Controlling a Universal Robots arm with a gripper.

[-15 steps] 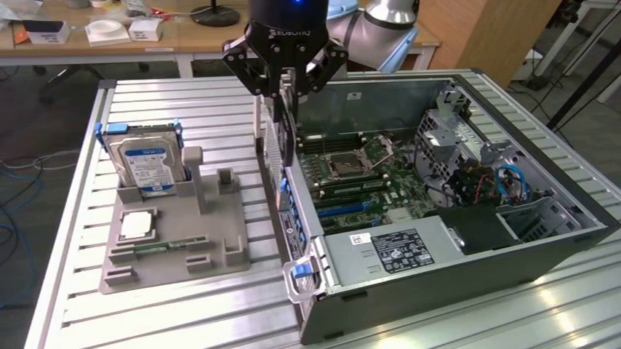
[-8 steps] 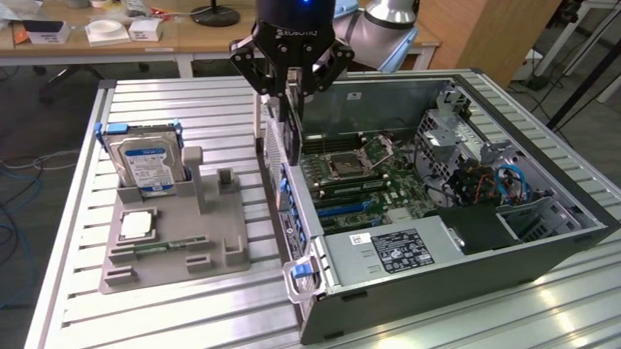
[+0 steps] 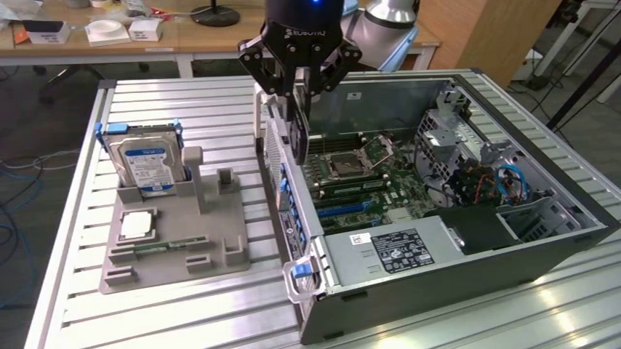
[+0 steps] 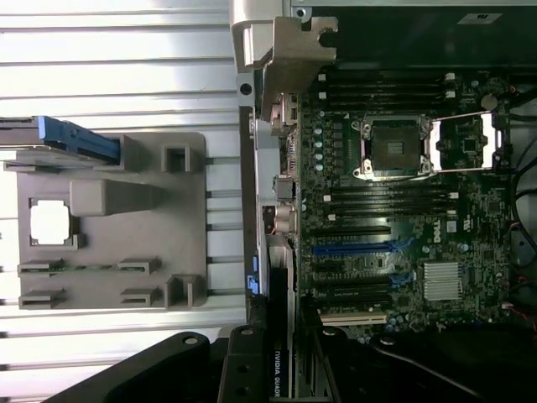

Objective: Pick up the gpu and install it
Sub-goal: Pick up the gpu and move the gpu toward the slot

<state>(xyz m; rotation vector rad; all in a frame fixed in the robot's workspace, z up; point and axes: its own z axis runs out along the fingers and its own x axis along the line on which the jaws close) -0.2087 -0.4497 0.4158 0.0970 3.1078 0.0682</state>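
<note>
Within the gripper [image 3: 301, 93], the gpu [image 3: 302, 137], upright over the computer case [image 3: 505, 265].

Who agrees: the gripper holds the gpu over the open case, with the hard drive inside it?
Wrong: the hard drive stands in the grey holder beside the case, as the exterior view shows. The gripper does hold the gpu over the case.

Ribbed metal table [image 3: 68, 247] gleams; grey plastic tray [image 3: 174, 225] and black gpu [image 4: 282, 371] look matt.
</note>
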